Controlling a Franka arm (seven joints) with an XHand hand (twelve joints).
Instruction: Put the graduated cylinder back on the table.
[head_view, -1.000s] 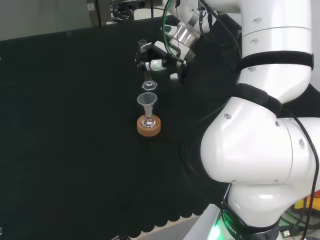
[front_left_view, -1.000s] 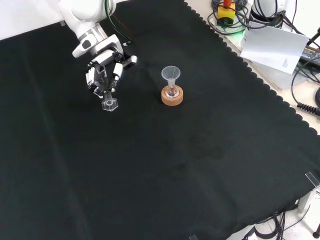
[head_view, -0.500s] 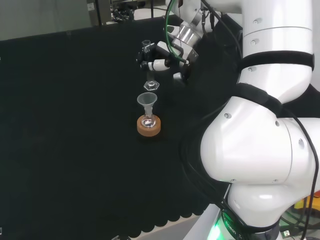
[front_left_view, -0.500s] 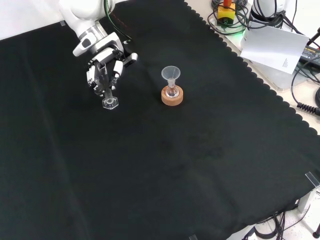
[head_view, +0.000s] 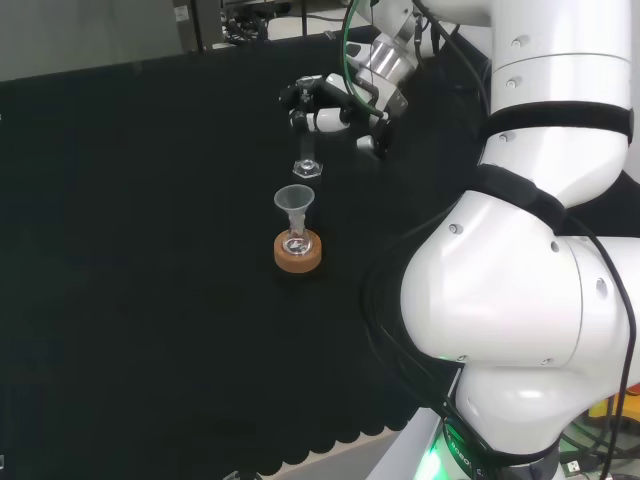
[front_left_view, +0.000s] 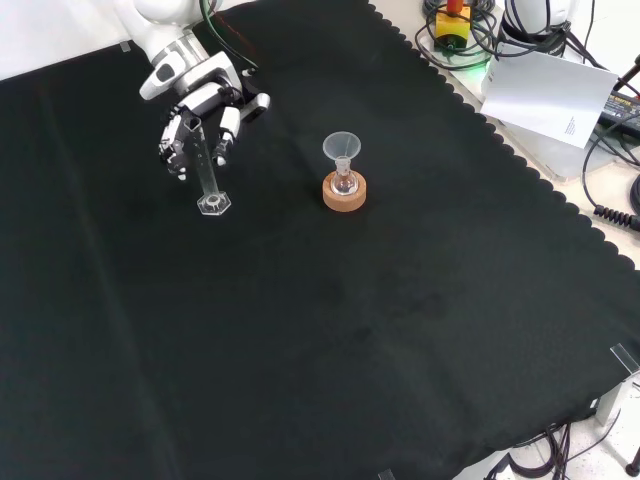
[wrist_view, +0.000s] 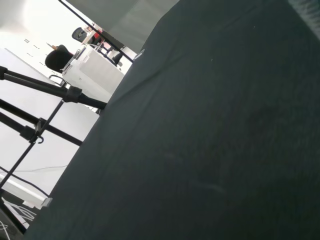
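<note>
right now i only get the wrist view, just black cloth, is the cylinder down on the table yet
Observer: Yes, in the front view the graduated cylinder stands upright with its base on the cloth.
Operator: has the hand let go
Observer: Front view shows the hand around the cylinder's top with fingers spread; whether they touch the glass, I cannot tell.
Operator: anything close by
Observer: A funnel sits in a small flask on a cork ring, right of the cylinder in the front view, apart.

Black cloth (front_left_view: 400, 330) over bench, scalloped edge at front view's right. Standing on it: clear graduated cylinder (front_left_view: 210, 180) upright on hexagonal foot; beside it, cork ring (front_left_view: 344, 193) bearing flask with funnel.
</note>
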